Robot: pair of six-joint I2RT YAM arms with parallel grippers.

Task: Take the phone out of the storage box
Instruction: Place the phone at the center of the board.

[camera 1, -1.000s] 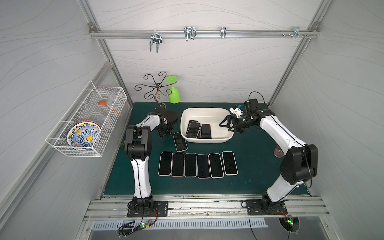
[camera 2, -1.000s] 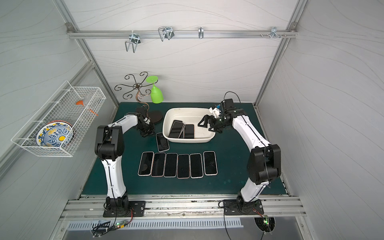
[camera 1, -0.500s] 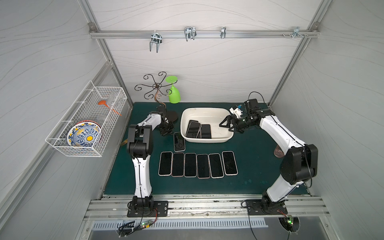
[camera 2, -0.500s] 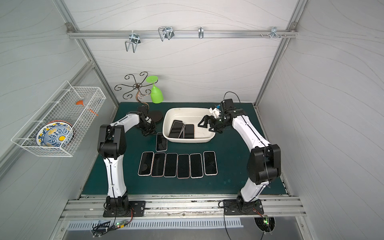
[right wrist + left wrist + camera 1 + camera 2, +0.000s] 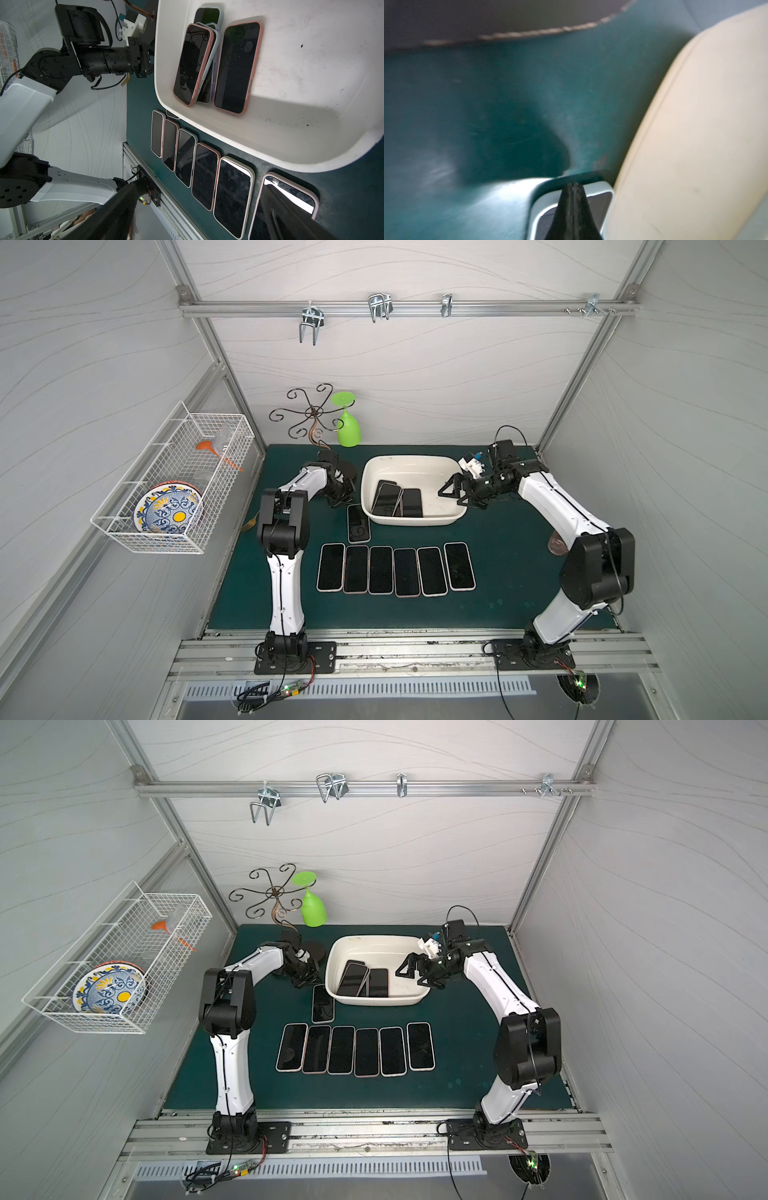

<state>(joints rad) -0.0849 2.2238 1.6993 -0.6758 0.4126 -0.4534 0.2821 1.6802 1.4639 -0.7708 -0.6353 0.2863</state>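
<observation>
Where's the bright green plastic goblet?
In both top views the goblet hangs upside down from an arm of the curly wire stand, behind the cream-white plastic storage box.

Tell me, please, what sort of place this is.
Probably a robot lab test cell: the left arm and right arm are bolted to a metal rail, white wall panels enclose a green mat, and a row of phones lies near the storage box.

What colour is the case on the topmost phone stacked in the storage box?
Pink. The topmost phone shows it best in the right wrist view.
</observation>
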